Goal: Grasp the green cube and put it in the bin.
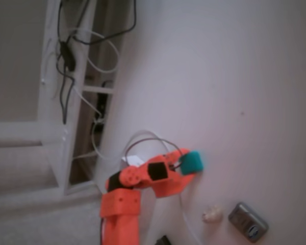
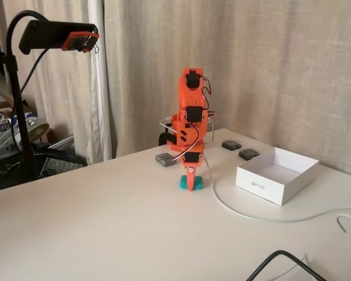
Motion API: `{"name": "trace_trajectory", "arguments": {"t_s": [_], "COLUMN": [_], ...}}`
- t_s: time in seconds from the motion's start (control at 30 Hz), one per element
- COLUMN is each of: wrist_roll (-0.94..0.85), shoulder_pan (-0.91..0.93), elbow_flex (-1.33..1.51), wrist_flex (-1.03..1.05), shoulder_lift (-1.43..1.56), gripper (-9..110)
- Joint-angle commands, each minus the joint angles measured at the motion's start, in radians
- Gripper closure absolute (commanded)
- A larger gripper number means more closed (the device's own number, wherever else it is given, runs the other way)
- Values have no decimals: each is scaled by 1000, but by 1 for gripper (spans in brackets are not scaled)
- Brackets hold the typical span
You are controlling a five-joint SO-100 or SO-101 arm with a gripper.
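Your end effector [image 2: 190, 182] hides most of the green cube [image 2: 196, 184] on the bench [image 2: 105, 222]; whether it grips is unclear. The bin [image 2: 278, 174], well apart, looks empty.

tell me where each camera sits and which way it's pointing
A fixed view: high above, looking down on the white table; shows the orange arm with the gripper at the green cube.
Another fixed view: table level, looking across at the curtain; whole arm upright, gripper down on the cube, bin to the right.
Both share arm, cube and table.
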Motion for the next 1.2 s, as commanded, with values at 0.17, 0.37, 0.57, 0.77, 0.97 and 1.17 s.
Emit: {"name": "trace_trajectory", "arguments": {"t_s": [0.17,0.37,0.57,0.77,0.97,1.17], "wrist_roll": [3,3,2,2,0,-18], "shoulder_pan": [2,-5,-20,-21,-34,-106], "elbow_flex": [8,-11,-38,-40,-44,-106], "wrist_flex": [15,3,-40,-132,-189,-262], "shoulder_lift": [2,12,32,44,74,124], "gripper": [99,110,110,110,110,110]}}
